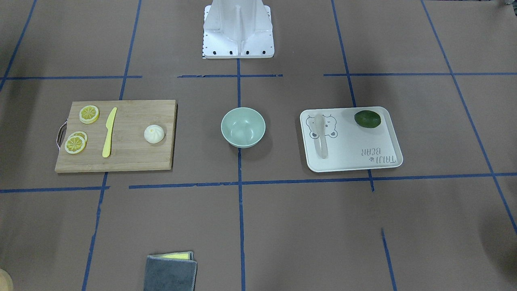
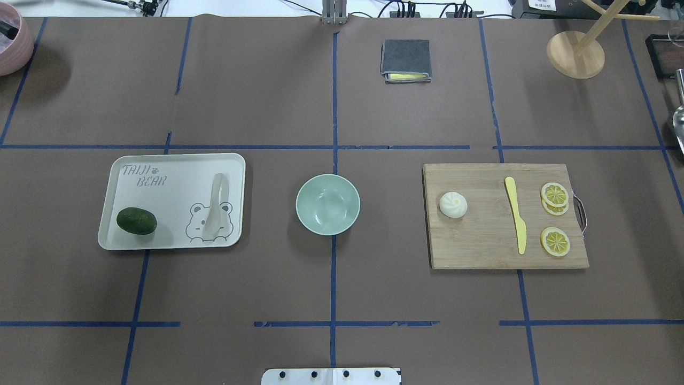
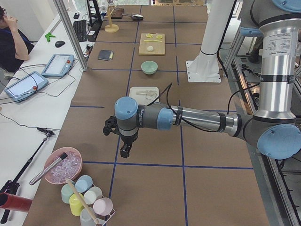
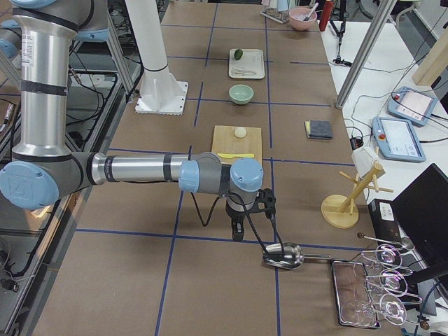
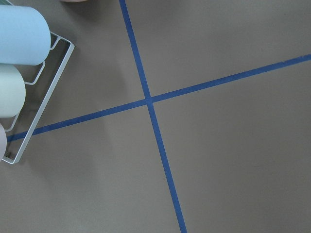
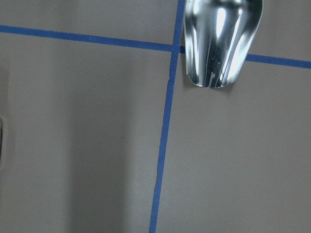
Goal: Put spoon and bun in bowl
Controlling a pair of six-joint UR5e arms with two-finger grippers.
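The pale mint-green bowl [image 2: 327, 204] stands empty at the table's middle. The off-white spoon [image 2: 215, 206] lies on a white bear-print tray [image 2: 160, 241] to the bowl's left in the overhead view. The white bun [image 2: 453, 205] sits on a wooden cutting board [image 2: 481, 251] to its right. My left gripper [image 3: 124, 151] hangs over the table's far left end, well away from the tray. My right gripper [image 4: 238, 234] hangs at the far right end, past the board. Both show only in the side views, and both are open.
A green avocado [image 2: 137, 221] lies on the tray. A yellow knife [image 2: 516, 214] and lemon slices [image 2: 554, 240] lie on the board. A grey cloth [image 2: 405, 60] lies beyond the bowl. A metal scoop [image 4: 283, 255] lies by the right gripper; a cup rack [image 3: 87, 197] stands near the left.
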